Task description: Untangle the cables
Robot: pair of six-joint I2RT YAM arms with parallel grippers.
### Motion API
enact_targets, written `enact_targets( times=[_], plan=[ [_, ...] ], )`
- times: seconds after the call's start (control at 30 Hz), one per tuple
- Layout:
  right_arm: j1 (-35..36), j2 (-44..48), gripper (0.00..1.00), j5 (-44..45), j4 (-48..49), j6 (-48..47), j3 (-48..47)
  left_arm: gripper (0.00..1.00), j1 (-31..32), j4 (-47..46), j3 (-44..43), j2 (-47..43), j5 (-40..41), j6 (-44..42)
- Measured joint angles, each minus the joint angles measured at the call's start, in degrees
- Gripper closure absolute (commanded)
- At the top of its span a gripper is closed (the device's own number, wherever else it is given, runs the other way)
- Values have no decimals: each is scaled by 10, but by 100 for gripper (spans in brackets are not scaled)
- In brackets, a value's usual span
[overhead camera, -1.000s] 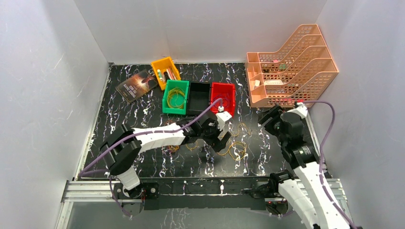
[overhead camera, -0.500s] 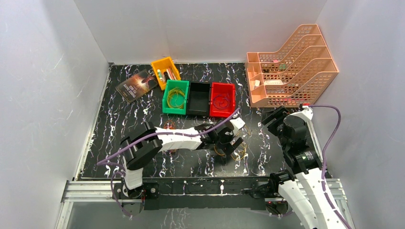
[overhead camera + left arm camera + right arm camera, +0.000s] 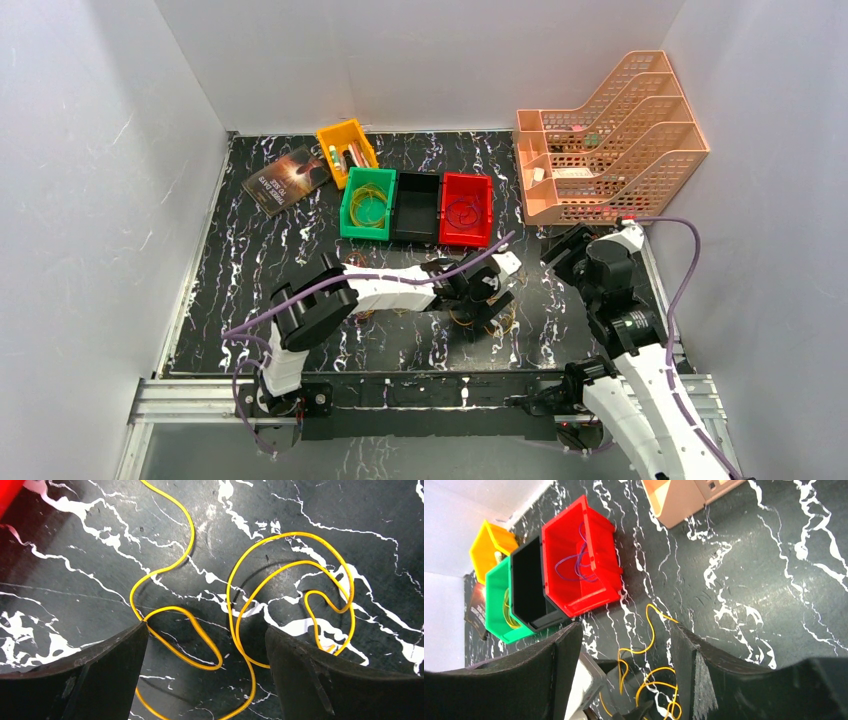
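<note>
Cables (image 3: 232, 610) lie loose on the table (image 3: 250, 280), thin yellow loops that cross one another, in front of the red bin (image 3: 487, 210) and apart from it. My left gripper (image 3: 205, 630) is down low over them with its fingers spread wide, and I hold nothing. Through my left wrist camera I see a narrow loop and the near side of a bigger ring between the two fingers. One strand bends right at the tip of one finger (image 3: 115, 655); I cannot tell whether it touches. A small curl ends against the edge of the other finger (image 3: 320, 675).

My right gripper (image 3: 626, 630) hangs to the right, near the rack (image 3: 610, 140), well apart from the cables. Its fingers are wide too, with nothing between them. From that wrist I see the yellow strands on the table below.

The green bin (image 3: 346, 205), black bin (image 3: 417, 236) and red bin stand in a row, side by side. Yellow loops lie in the green one, and a thin loop lies in the red one. A yellow bin (image 3: 335, 131) stands just behind the green one, with a book (image 3: 287, 178) to its left.
</note>
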State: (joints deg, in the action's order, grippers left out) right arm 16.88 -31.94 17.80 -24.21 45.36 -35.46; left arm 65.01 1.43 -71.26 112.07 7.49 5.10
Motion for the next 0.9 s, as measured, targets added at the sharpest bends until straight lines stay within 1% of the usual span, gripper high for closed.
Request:
enact_targets(
  times=[0.1, 0.23, 0.3, 0.47, 0.53, 0.57, 0.77, 0.8, 0.83, 0.9],
  plan=[
    [0, -12, 27, -12, 5, 2, 9, 18, 1, 12, -14, 9, 0, -3],
    [0, -23, 27, -19, 10, 6, 14, 27, 3, 25, -18, 10, 2, -2],
    [0, -23, 27, -22, 14, 8, 15, 34, 4, 27, -18, 10, 0, -2],
    [0, -24, 28, -30, 21, 10, 15, 60, 5, 32, -18, 10, -7, 8],
    [0, -27, 28, -31, 21, 9, 15, 68, 5, 34, -18, 10, -9, 15],
    [0, -28, 28, -31, 21, 9, 15, 69, 5, 34, -18, 10, -9, 18],
    [0, -41, 28, -35, 21, 6, 10, 95, 5, 51, -25, 10, -2, 22],
    [0, -42, 28, -35, 22, 5, 10, 99, 5, 57, -27, 10, 1, 19],
    [0, -42, 28, -36, 21, 5, 10, 100, 5, 66, -30, 10, 5, 15],
    [0, -42, 28, -37, 21, 5, 10, 100, 5, 74, -33, 10, 12, 11]
  ],
)
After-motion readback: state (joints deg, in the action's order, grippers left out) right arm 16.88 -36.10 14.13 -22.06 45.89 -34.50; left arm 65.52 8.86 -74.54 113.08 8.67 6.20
